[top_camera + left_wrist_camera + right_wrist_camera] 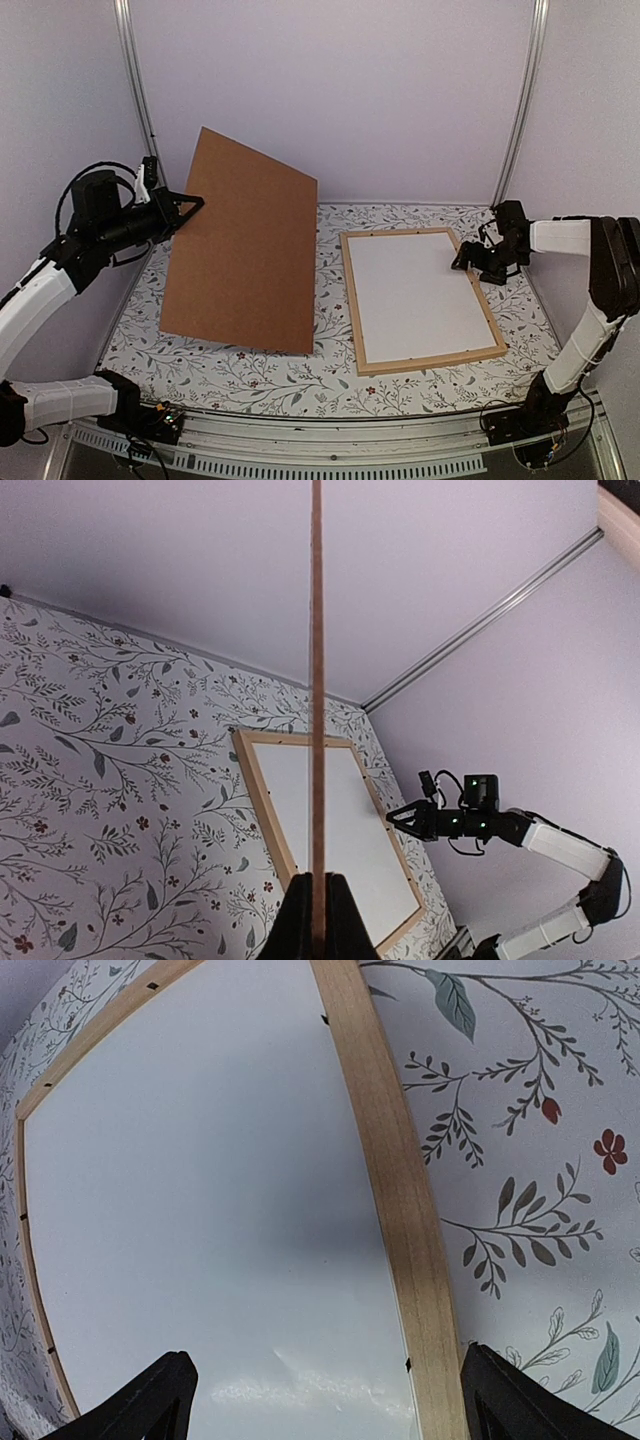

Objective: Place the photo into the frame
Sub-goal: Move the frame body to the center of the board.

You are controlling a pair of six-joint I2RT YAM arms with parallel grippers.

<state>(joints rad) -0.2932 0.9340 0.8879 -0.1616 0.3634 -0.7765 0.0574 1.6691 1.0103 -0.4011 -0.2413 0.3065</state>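
The frame (425, 362) of light wood lies flat on the right half of the table, also seen as the frame (262, 800) and its right rail (390, 1190). A plain white sheet (415, 290) fills it, matching the photo's white back (200, 1180); no printed side shows. My left gripper (190, 205) is shut on the upper left edge of a brown backing board (245, 260), which is tilted up on the left with its lower edge near the table. The left wrist view shows the board edge-on (317, 680). My right gripper (470, 262) hangs open over the frame's right rail, holding nothing (325, 1355).
A floral cloth (330, 385) covers the table. Purple walls and two slanted metal rails (520, 100) close in the back and sides. The raised board screens the left part of the table. A metal strip (300, 445) runs along the near edge.
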